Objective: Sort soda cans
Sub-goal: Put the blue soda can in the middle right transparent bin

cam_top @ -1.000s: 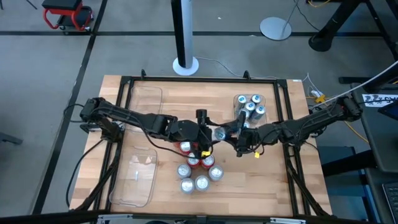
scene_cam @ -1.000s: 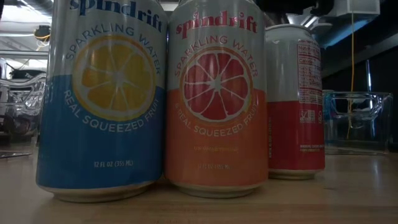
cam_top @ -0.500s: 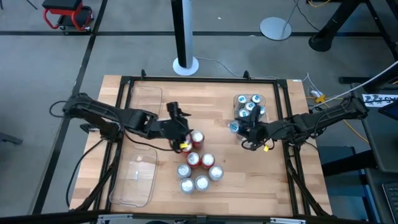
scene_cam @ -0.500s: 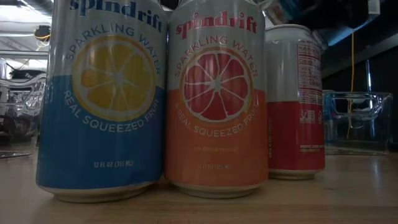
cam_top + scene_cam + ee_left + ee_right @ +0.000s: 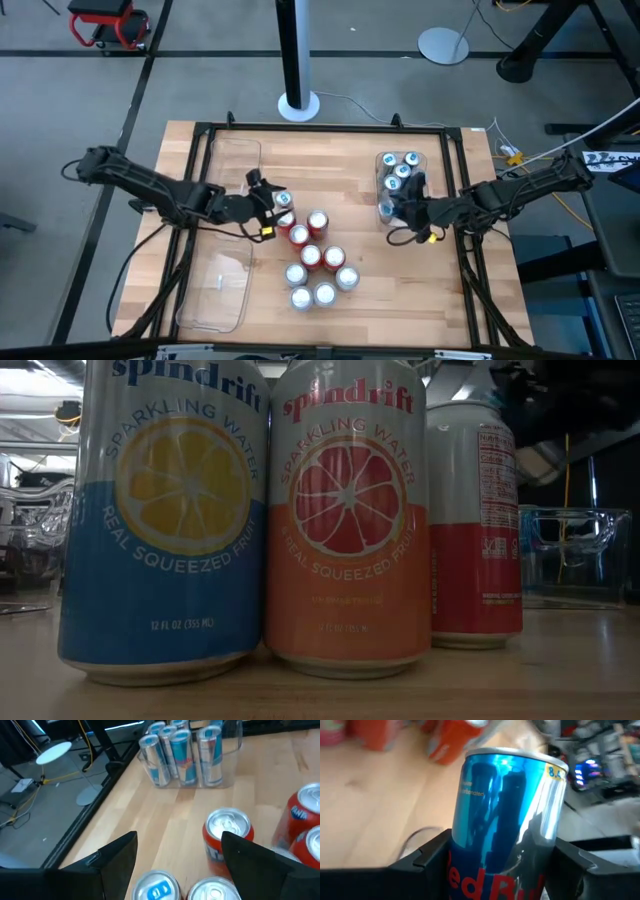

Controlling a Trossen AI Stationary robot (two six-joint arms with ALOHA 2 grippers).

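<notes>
A cluster of soda cans [image 5: 312,258] with silver tops, several red-bodied, stands mid-table. The low view shows three of them close up: blue [image 5: 165,520], orange [image 5: 348,520] and red-and-silver [image 5: 475,525]. Several blue-and-silver cans [image 5: 182,752] stand in a clear tray [image 5: 402,172] at the far right. My left gripper [image 5: 270,205] [image 5: 177,850] hangs open at the cluster's left side, with bare wood between its fingers and two can tops [image 5: 157,889] just below. My right gripper [image 5: 393,212] [image 5: 500,854] is shut on a blue-and-silver can [image 5: 507,805] at the tray's near end. My right gripper pinches the blue-and-silver can between its two fingers [image 5: 427,857], one on each side of the can's lower body [image 5: 465,852]. The fingers come from the table's right, slanting down, across the can. The can's top shows above the fingers; its bottom is out of the picture.
Two clear plastic trays lie on the table's left side, one far [image 5: 235,160] and one near [image 5: 215,285]. A black frame [image 5: 320,128] runs around the wooden tabletop. Bare wood lies between the can cluster and the right-hand tray.
My left gripper has drawn back from the table's middle toward its left edge, sinking a little, and now hangs left of the cluster. My right gripper has carried the blue-and-silver can from the middle toward the right, up to the tray's near end.
</notes>
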